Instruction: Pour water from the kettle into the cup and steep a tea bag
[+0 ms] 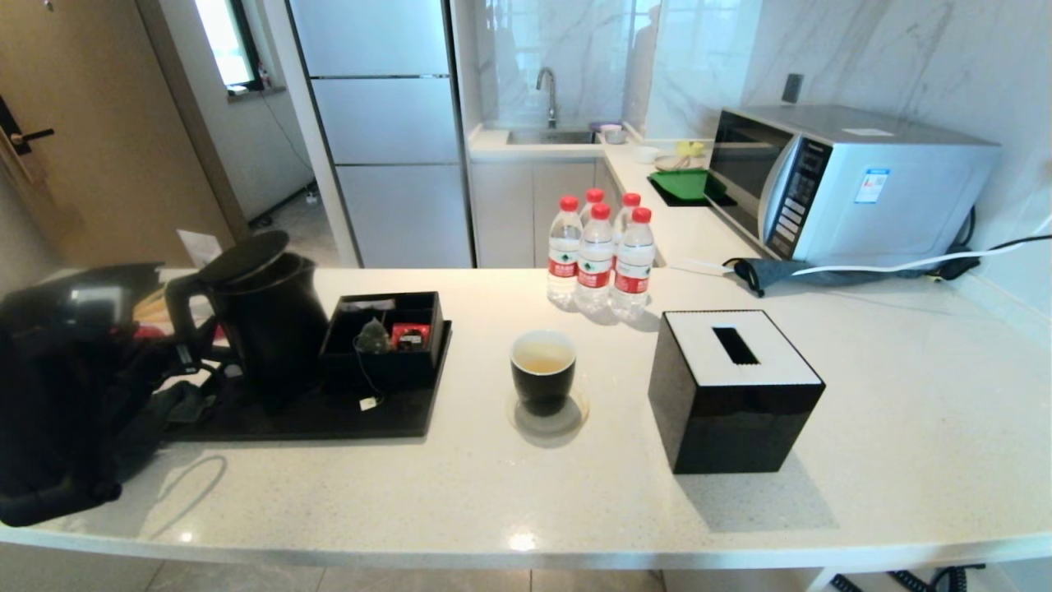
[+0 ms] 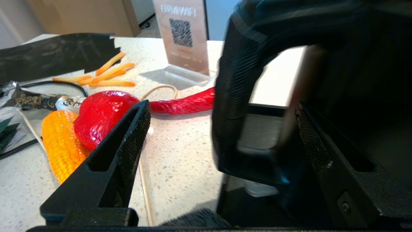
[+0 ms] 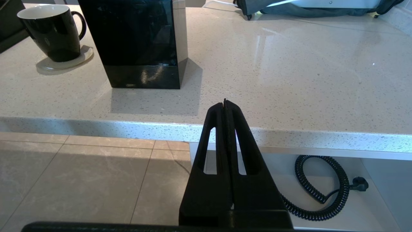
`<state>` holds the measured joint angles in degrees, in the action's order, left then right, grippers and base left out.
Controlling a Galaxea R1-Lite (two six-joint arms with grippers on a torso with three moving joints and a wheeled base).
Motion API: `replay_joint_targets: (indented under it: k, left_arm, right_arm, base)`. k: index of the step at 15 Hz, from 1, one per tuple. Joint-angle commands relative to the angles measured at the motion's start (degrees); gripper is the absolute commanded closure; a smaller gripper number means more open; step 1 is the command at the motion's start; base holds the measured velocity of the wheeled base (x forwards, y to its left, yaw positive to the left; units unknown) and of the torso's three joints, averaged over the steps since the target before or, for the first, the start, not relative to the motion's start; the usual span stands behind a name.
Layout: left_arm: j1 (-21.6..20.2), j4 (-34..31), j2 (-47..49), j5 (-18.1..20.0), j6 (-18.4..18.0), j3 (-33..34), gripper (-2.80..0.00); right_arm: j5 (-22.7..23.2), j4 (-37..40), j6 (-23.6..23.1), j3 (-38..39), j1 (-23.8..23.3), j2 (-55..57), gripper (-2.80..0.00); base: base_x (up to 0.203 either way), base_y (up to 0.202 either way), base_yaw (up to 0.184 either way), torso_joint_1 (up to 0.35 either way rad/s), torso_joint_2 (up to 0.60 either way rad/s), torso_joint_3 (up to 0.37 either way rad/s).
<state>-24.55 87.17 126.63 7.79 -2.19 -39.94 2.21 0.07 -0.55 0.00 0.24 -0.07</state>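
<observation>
The matte black kettle [image 1: 271,325] stands on a black tray [image 1: 329,419] at the left, its lid [image 1: 245,256] tilted up. My left gripper [image 2: 222,108] is open, and the kettle's loop handle [image 2: 227,96] stands between its wide-apart fingers [image 2: 128,138]. The black cup [image 1: 542,370] sits on a coaster mid-counter with pale liquid inside; it also shows as the cup [image 3: 51,32] in the right wrist view. The grey-green tea bag [image 1: 374,337] lies in a black box on the tray, its white tag [image 1: 367,403] hanging out front. My right gripper [image 3: 224,102] is shut and empty, off the counter's front edge.
A black tissue box [image 1: 731,386] stands right of the cup. Several water bottles [image 1: 596,255] stand behind it, and a microwave [image 1: 846,181] is at the back right. A red toy pepper [image 2: 103,112], toy corn [image 2: 61,145] and a QR sign [image 2: 183,32] lie left of the kettle.
</observation>
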Motion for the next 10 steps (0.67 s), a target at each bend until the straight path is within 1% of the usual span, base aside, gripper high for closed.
replay_joint_targets:
  k: [1,5,6,8,10]
  left_arm:
    - [-0.14,2.78,-4.34,-0.32,0.00,2.84,-2.80]
    - [-0.15,2.78,-9.85,-0.49,0.00,10.08,-2.80]
    - [-0.15,2.78,-11.01,-0.49,-0.01,11.90,0.00]
    - [-0.11,2.78,-13.18,-0.42,-0.12,15.36,0.00]
    - [0.22,2.78,-16.02,-0.44,-0.35,16.97,0.00]
  right_arm:
    - [0.07,-0.06,0.02,0.00,0.02,0.07,0.00]
    - [0.07,0.00,-0.06,0.00,0.02,0.07,0.00]
    - [0.08,0.01,0.02,0.00,0.02,0.07,0.00]
    - [0.07,0.01,0.02,0.00,0.02,0.07,0.00]
    - [0.05,-0.05,0.02,0.00,0.02,0.07,0.00]
  base:
    - [0.000,0.000,0.000,0.000,0.00,0.000]
    - [0.000,0.000,0.000,0.000,0.00,0.000]
    - [0.000,0.000,0.000,0.000,0.00,0.000]
    - [0.000,0.000,0.000,0.000,0.00,0.000]
    - [0.000,0.000,0.000,0.000,0.00,0.000]
